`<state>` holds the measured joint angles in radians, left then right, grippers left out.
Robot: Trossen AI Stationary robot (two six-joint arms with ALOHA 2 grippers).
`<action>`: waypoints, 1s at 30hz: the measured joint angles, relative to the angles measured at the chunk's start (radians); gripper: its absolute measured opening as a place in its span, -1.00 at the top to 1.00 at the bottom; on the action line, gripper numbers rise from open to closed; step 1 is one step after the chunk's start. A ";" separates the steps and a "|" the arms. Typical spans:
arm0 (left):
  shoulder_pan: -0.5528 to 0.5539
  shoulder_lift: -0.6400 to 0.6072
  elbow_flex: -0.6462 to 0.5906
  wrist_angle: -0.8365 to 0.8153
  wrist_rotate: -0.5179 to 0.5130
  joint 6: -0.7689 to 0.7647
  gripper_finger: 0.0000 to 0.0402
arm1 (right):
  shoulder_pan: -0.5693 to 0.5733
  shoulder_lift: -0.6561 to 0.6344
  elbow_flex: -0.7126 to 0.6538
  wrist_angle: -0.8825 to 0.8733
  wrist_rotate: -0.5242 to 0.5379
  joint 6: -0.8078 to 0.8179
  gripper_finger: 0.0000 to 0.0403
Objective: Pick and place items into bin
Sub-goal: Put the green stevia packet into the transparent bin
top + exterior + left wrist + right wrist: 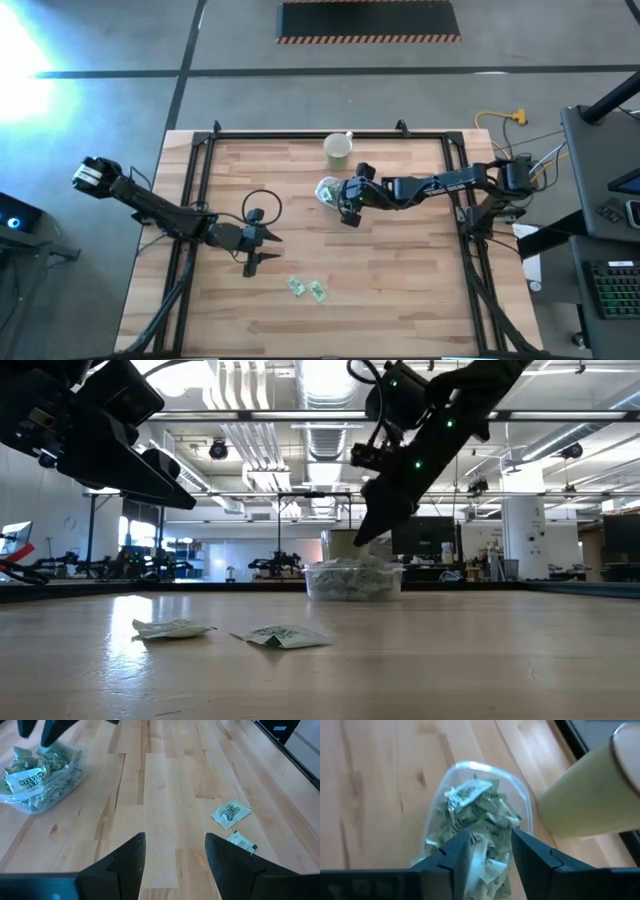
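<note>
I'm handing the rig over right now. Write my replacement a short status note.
Right gripper: fingers open, directly above the bin, nothing held between them.
Left gripper: fingers open, empty, hovering over bare table near the two loose packets.
Bin: beside the cream cup, heaped with packets.
Done: most packets binned.
Left: the two on the table, lying close together; the left arm is nearer.

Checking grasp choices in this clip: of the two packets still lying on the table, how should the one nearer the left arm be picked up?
Take that packet from straight above, closing on its two opposite long edges. It lies flat on the wood table, so there is no side to get under. It sits apart from the other packet, leaving some room. The open left end effector is probably best placed.
</note>
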<state>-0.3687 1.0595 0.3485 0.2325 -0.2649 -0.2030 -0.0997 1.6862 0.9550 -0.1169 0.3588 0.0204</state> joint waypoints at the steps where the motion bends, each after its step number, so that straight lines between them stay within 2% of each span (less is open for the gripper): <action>1: 0.000 0.000 0.000 0.000 0.000 0.000 0.06 | 0.002 -0.010 0.000 0.000 0.000 -0.001 0.32; 10: 0.000 0.000 0.000 -0.001 0.008 0.000 0.06 | 0.056 -0.102 -0.007 -0.007 0.000 -0.002 0.30; 16: -0.002 0.037 -0.003 0.006 0.136 0.003 0.06 | 0.132 -0.129 -0.011 -0.007 -0.104 -0.034 0.37; 23: -0.004 0.212 -0.002 0.214 0.213 0.071 0.06 | 0.248 -0.129 -0.014 -0.007 -0.203 -0.045 0.42; 30: -0.004 0.415 0.023 0.400 0.249 0.101 0.06 | 0.360 -0.129 -0.015 -0.010 -0.205 0.002 0.48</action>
<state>-0.3722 1.4743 0.3718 0.6327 -0.0157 -0.1020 0.2602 1.5570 0.9401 -0.1272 0.1539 0.0227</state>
